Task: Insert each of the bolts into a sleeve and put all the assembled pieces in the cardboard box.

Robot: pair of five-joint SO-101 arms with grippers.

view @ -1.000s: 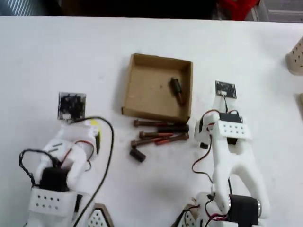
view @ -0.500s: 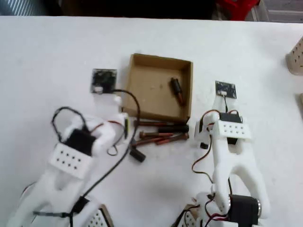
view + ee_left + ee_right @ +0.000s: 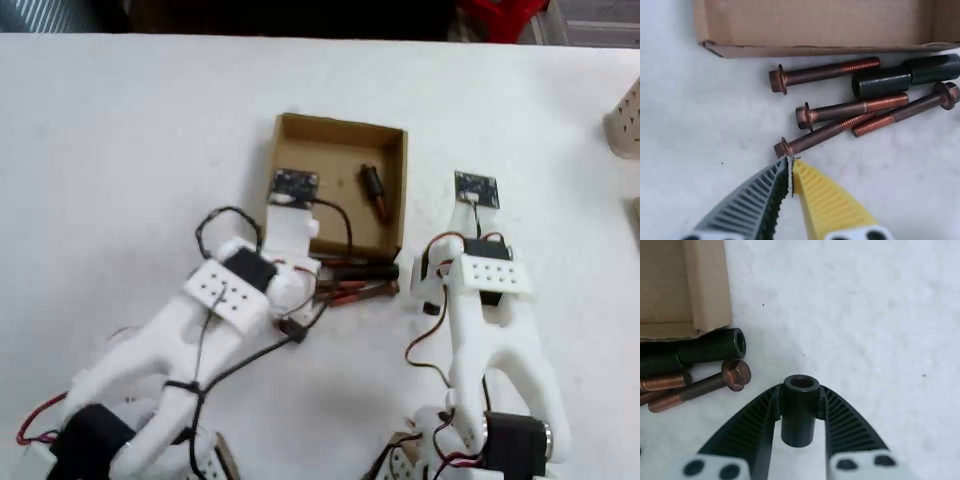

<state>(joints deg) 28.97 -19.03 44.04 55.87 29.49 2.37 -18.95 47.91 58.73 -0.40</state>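
My left gripper (image 3: 791,167), its grey and yellow fingers pressed together on nothing, hung with its tips just at the head of the nearest bolt (image 3: 822,136) on the white table (image 3: 700,125). That bolt was one of four loose bolts (image 3: 850,107) bunched just outside the near wall of the cardboard box (image 3: 340,128). Two black sleeves (image 3: 882,82) lay among them, closer to the wall. My right gripper (image 3: 800,390) was clamped on a third sleeve (image 3: 799,415), whose open end pointed out past the fingertips. It was over the table just beside the box's corner and the bolt heads. One assembled piece (image 3: 374,190) lay inside the box, toward the wall on my right.
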